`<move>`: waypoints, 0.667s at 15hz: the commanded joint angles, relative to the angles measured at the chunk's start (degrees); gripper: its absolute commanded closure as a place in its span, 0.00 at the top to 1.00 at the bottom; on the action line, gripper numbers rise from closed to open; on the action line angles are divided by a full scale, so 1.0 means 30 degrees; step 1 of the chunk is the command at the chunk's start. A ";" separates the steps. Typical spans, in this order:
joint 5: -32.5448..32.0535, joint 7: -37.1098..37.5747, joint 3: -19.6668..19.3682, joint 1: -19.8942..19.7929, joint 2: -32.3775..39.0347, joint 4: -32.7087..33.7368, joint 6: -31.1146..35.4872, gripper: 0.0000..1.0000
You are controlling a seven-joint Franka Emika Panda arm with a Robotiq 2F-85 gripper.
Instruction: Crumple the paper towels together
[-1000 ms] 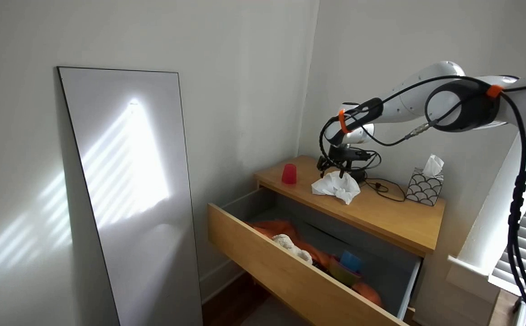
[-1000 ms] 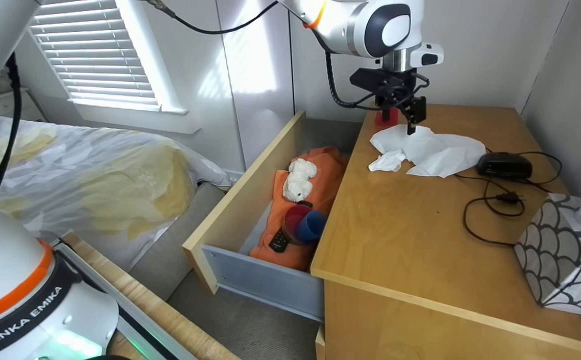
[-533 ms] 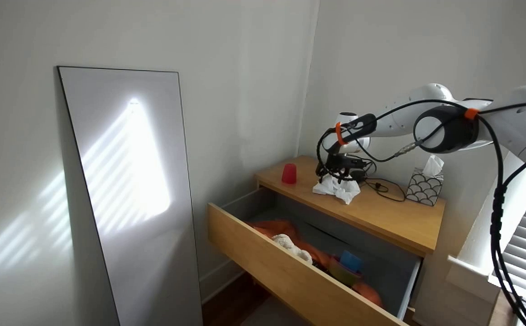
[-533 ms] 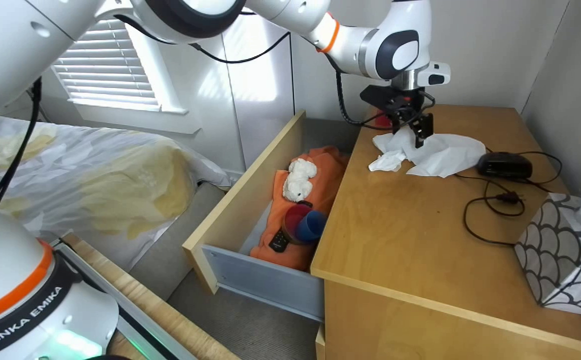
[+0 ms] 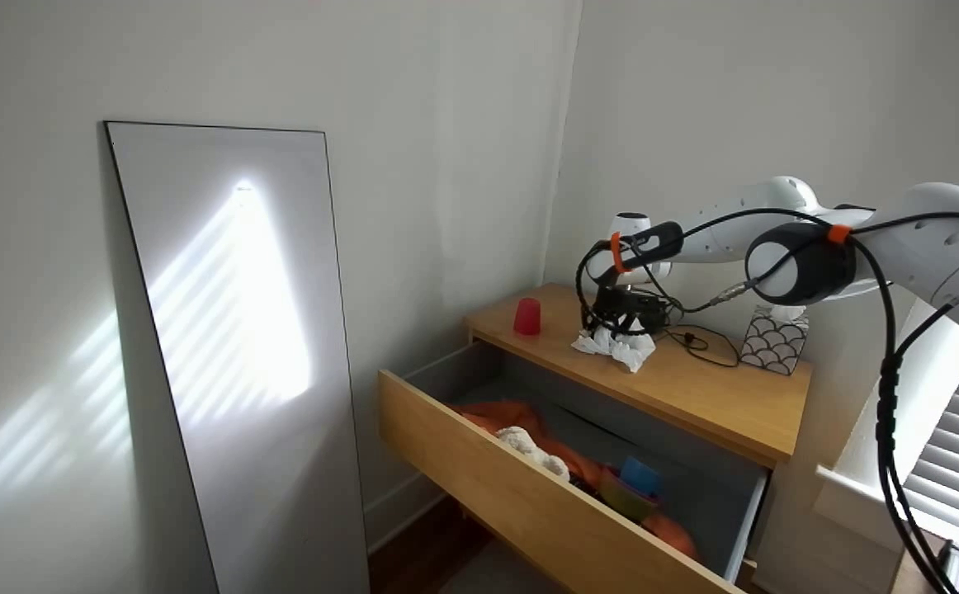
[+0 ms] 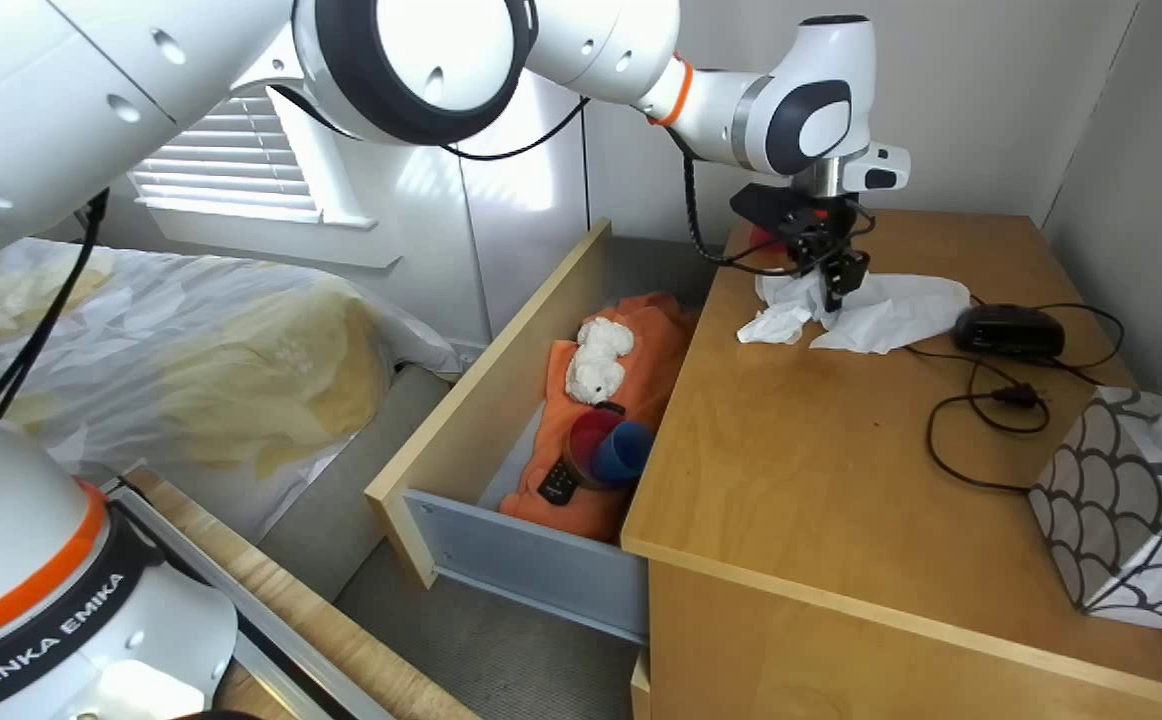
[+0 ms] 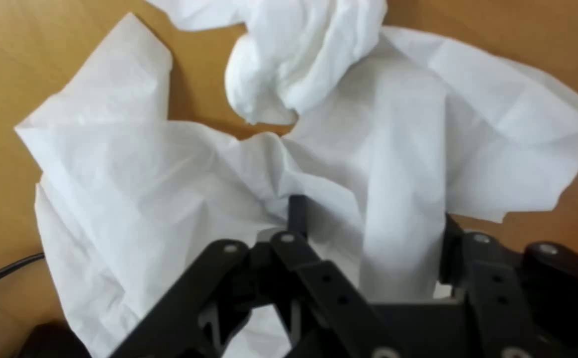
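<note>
The crumpling seems to be only partly done. The paper towels (image 6: 901,310) lie on top of the dresser (image 6: 821,480), directly under the claw (image 7: 372,238), and they do not form one ball yet. A thick wad (image 7: 309,54), which is already well bunched, lies just ahead of the claw's fingers (image 7: 297,214). The broad sheet (image 7: 154,184) is only wrinkled, and loose parts of paper spread out past both fingers. What is left, it appears, is to gather these flat parts and to press them together with the wad.

The claw is down in the paper, and its fingers stand apart from each other. Between them rises a tall fold (image 7: 406,189). It reaches one finger, while on the side of the other finger some space can be seen, so nothing seems to be firmly held. Whether the paper is pinched lower down, where the fold hides it, one cannot tell.

In an exterior view, the broad sheet extends from the claw toward a black device (image 6: 1009,330). The red cup (image 5: 527,317) stands near the claw but apart from it, and the tissue box (image 6: 1131,520) is farther away.
</note>
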 commanded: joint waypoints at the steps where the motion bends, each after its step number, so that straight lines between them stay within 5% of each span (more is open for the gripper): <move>1: 0.0299 0.0706 0.0270 -0.0378 0.0918 0.2190 -0.1922 0.26; 5: 0.0714 0.1222 0.0358 -0.0638 0.0235 0.2475 -0.3275 0.00; 10: 0.1334 0.1493 0.0405 -0.1146 -0.1527 0.1614 -0.4256 0.00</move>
